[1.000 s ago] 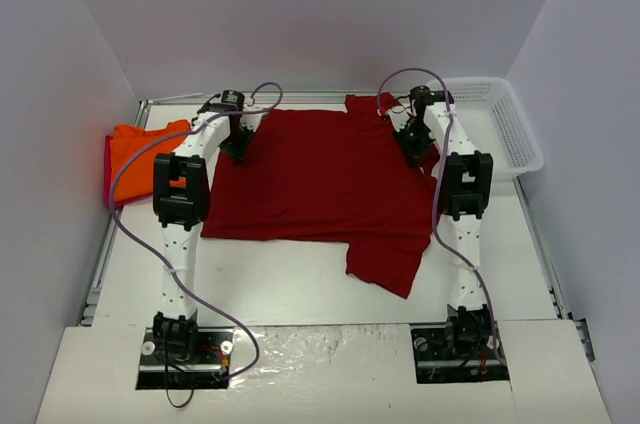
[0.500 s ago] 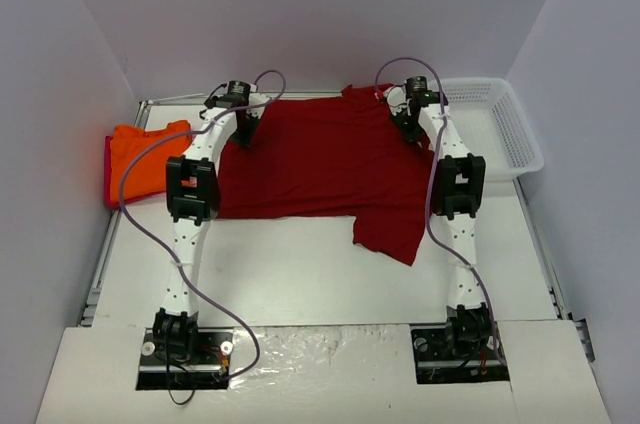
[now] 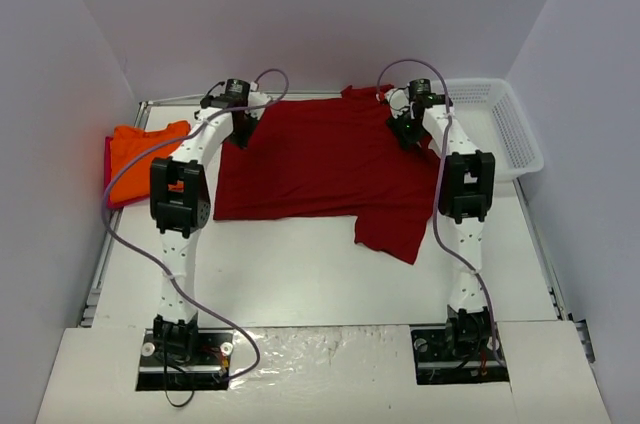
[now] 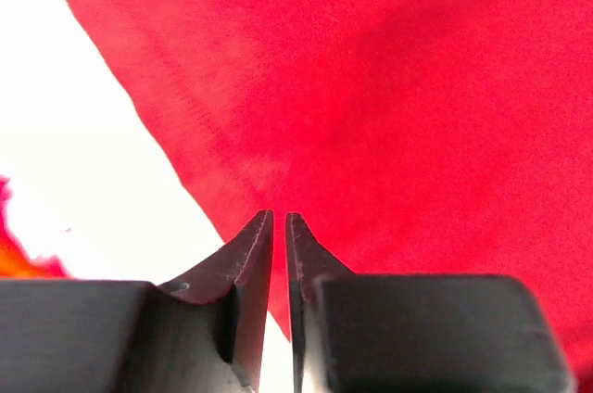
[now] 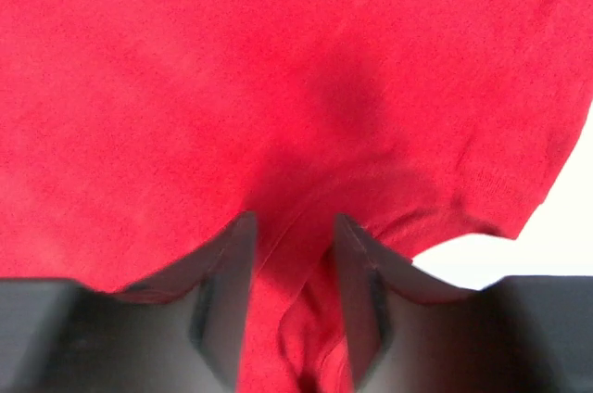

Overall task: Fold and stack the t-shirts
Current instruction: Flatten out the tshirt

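Observation:
The large dark red t-shirt [image 3: 320,164] lies spread flat on the far half of the table, one sleeve flopped toward me at the front right [image 3: 392,234]. My left gripper [image 3: 240,128] is at its far left corner, the jaws pinched nearly together on the cloth edge [image 4: 279,215]. My right gripper [image 3: 408,131] is at the far right shoulder, with its jaws apart over a bunched fold of red cloth [image 5: 306,319]. The orange t-shirt [image 3: 142,149] lies folded at the far left on a pinkish layer [image 3: 110,182].
A white mesh basket [image 3: 505,129] stands at the far right, close to the right arm. White walls close in the table on three sides. The orange cloth shows at the left edge of the left wrist view [image 4: 14,261].
Both grippers pulled the dark red shirt away from me toward the back wall. In the last half second the shirt stayed put; the left arm's elbow shifted left.

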